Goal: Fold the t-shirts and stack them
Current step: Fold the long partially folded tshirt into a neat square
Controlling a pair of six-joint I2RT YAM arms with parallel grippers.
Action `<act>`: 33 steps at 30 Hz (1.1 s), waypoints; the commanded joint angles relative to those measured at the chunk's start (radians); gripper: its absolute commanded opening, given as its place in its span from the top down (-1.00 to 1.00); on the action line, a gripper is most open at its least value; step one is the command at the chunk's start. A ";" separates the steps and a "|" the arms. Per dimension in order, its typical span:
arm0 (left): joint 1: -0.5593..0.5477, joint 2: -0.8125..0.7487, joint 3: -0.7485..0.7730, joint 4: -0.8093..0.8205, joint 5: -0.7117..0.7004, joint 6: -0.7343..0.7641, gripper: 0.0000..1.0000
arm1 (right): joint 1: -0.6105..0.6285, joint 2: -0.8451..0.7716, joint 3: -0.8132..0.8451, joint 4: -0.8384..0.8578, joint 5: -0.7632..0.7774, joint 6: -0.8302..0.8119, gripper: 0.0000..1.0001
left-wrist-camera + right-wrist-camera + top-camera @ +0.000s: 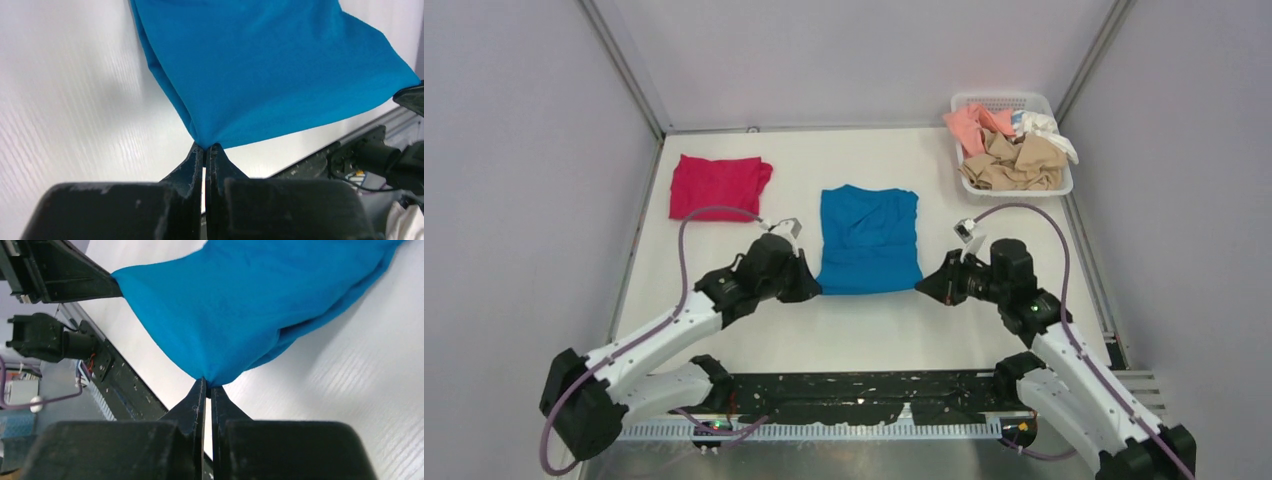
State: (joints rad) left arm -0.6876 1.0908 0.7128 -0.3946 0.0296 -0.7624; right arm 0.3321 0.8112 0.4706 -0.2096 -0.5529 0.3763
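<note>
Right up against my left wrist camera, the left gripper (205, 147) has its two fingers pressed together on the near-left corner of the teal-blue t-shirt (869, 240). Only a hairline slit shows between them behind the tips. My right wrist camera gives me the mirror of that: the right gripper (207, 382) is pinched tight on the near-right corner of the same shirt. The near hem runs taut from one gripper to the other.

By my count from the top view, there are two arms and two grippers, both clamped on one shirt. Two shirts lie out on the table (874, 335). The teal-blue one is in the middle, a rough rectangle with creases across its upper half. The magenta-red t-shirt (717, 185) sits folded at the far left, well apart from it and touched by neither gripper.

One white basket (1005, 97) stands in the far right corner. It holds a heap of peach cloth (974, 125), tan cloth (1014, 162) and white cloth (1041, 125). I see three colours there, but I cannot tell how many garments they make up.
</note>
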 commanded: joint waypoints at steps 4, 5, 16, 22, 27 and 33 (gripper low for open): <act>-0.046 -0.297 -0.068 -0.109 -0.095 -0.017 1.00 | 0.005 -0.325 0.021 -0.227 -0.097 -0.051 0.88; -0.046 -0.321 -0.070 -0.109 -0.092 -0.015 1.00 | 0.005 -0.341 0.021 -0.229 -0.093 -0.049 0.88; -0.046 -0.230 0.043 -0.103 -0.133 0.058 1.00 | 0.005 -0.360 0.024 -0.173 0.046 -0.018 0.88; -0.013 -0.102 0.181 -0.104 -0.168 0.137 1.00 | 0.005 -0.237 0.075 -0.122 0.193 -0.013 0.88; 0.053 0.020 0.265 -0.094 -0.143 0.174 1.00 | 0.005 -0.125 0.122 -0.025 0.260 -0.016 0.88; 0.150 0.151 0.350 -0.028 -0.045 0.199 1.00 | 0.003 -0.004 0.158 0.022 0.371 -0.038 0.88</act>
State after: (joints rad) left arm -0.6064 1.1912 0.9924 -0.4595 0.0013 -0.6197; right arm 0.3447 0.7601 0.5758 -0.2413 -0.3420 0.3706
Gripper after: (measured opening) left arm 0.013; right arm 0.088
